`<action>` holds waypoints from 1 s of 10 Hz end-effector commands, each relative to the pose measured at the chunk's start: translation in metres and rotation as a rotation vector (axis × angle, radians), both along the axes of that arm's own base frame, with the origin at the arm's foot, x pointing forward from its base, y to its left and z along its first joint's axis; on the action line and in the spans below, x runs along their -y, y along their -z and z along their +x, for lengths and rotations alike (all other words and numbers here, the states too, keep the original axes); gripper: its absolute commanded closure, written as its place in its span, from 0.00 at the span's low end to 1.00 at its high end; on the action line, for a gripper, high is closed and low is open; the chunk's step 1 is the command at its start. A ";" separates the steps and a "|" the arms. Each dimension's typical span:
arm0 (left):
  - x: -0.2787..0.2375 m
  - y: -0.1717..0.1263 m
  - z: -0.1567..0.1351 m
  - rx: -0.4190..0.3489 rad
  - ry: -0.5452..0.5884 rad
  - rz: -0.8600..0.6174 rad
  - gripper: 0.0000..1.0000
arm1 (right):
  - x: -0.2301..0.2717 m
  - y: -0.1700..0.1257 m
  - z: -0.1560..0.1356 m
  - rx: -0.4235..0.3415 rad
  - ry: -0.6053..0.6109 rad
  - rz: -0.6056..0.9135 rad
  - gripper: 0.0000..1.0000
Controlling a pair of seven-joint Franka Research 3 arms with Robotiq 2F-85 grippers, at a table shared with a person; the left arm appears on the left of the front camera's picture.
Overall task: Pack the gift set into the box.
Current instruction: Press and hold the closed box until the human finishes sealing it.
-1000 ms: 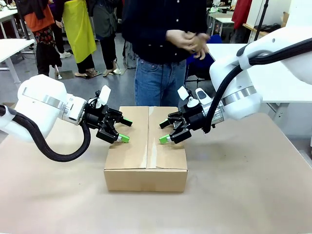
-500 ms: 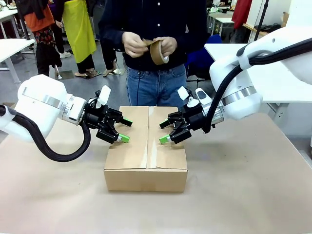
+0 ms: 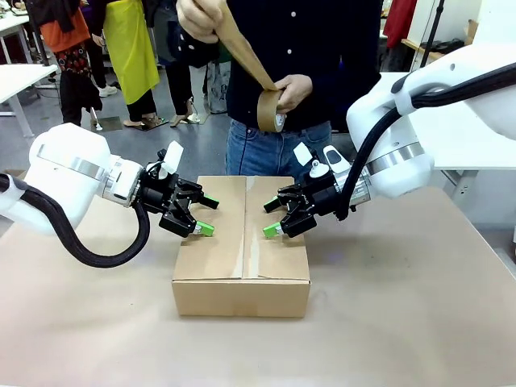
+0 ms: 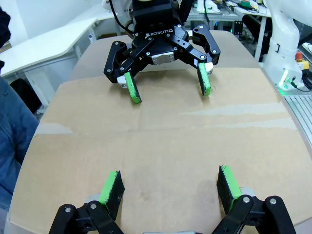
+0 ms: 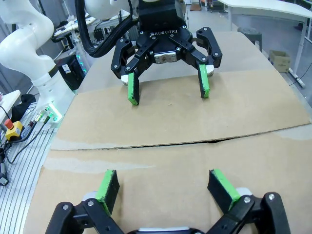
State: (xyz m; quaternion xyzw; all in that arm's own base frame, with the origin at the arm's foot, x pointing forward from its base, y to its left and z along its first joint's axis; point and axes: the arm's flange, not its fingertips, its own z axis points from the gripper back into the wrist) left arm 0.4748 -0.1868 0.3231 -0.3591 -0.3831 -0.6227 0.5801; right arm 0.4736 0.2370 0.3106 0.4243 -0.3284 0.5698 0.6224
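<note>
The box [image 3: 242, 266] stands in the middle of the table with its top flaps folded shut along a centre seam [image 5: 195, 143]. The gift set is hidden from sight. My left gripper [image 3: 208, 216] is open, its green fingertips [image 4: 111, 184] down on the left flap. Facing it, my right gripper [image 3: 271, 218] is open too, fingertips [image 5: 222, 184] resting on the right flap. Each wrist view shows the other gripper across the seam: the right gripper [image 4: 168, 87] and the left gripper [image 5: 168, 90]. Nothing sits between either pair of fingers.
Behind the box, a person stands at the far table edge holding a roll of brown tape [image 3: 270, 109] in one hand while the raised hand [image 3: 201, 16] stretches a strip from it. Brown tabletop [image 3: 403, 322] lies bare around the box. White tables stand farther back.
The person has pulled a long strip of tape up and to the left from the roll. Both arms and the box have stayed still.
</note>
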 end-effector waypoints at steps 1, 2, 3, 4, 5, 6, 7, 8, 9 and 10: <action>0.000 0.002 -0.001 -0.005 0.000 0.000 0.00 | 0.001 0.005 -0.001 -0.007 0.003 -0.011 0.00; 0.000 0.002 -0.001 -0.005 0.000 0.000 0.00 | 0.001 0.005 -0.001 -0.007 0.003 -0.011 0.00; 0.000 0.002 -0.001 -0.005 0.000 0.000 0.00 | 0.001 0.005 -0.001 -0.007 0.003 -0.011 0.00; 0.000 0.002 -0.001 -0.005 0.000 0.000 0.00 | 0.001 0.005 -0.001 -0.007 0.003 -0.011 0.00; 0.000 0.002 -0.001 -0.005 0.000 0.000 0.00 | 0.001 0.005 -0.001 -0.007 0.003 -0.011 0.00; 0.000 0.002 -0.001 -0.005 0.000 0.000 0.00 | 0.001 0.005 -0.001 -0.007 0.003 -0.011 0.00; 0.000 0.002 -0.001 -0.005 0.000 0.000 0.00 | 0.001 0.005 -0.001 -0.007 0.003 -0.011 0.00; 0.000 0.002 -0.001 -0.005 0.000 0.000 0.00 | 0.001 0.005 -0.001 -0.007 0.003 -0.011 0.00; 0.000 0.002 -0.001 -0.005 0.000 0.000 0.00 | 0.001 0.005 -0.001 -0.007 0.003 -0.011 0.00; 0.000 0.002 -0.001 -0.005 0.000 0.000 0.00 | 0.001 0.005 -0.001 -0.007 0.003 -0.011 0.00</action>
